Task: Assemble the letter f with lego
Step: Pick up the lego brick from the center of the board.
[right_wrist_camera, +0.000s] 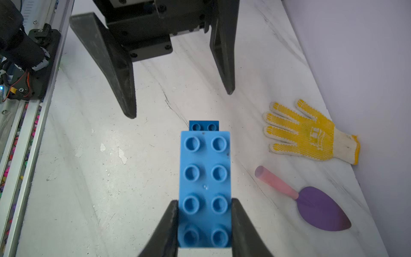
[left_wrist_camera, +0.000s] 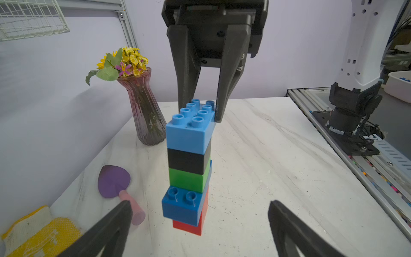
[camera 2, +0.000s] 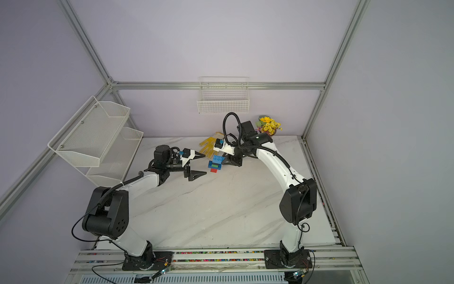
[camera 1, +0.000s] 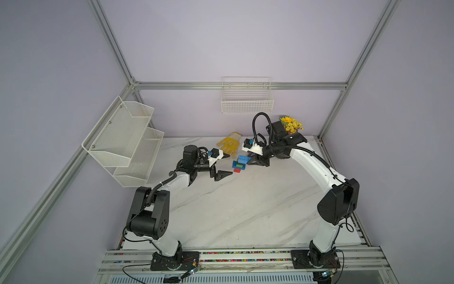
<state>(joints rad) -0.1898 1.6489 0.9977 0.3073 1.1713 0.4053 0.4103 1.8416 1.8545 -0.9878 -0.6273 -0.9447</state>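
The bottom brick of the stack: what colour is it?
The bottom brick is red, clearest in the left wrist view.

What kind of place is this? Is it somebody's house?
Most likely a robot lab's test booth, not a house. A metal frame with plain walls boxes it in, the left arm and right arm are bolted to a rail, and a lego stack and glove sit out as props.

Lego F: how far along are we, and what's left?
Done: red brick, lower blue bar, green brick, black brick and top blue bar look stacked. In hand: right gripper clamps the top blue bar; left gripper is open, apart. Left: likely release and withdraw.
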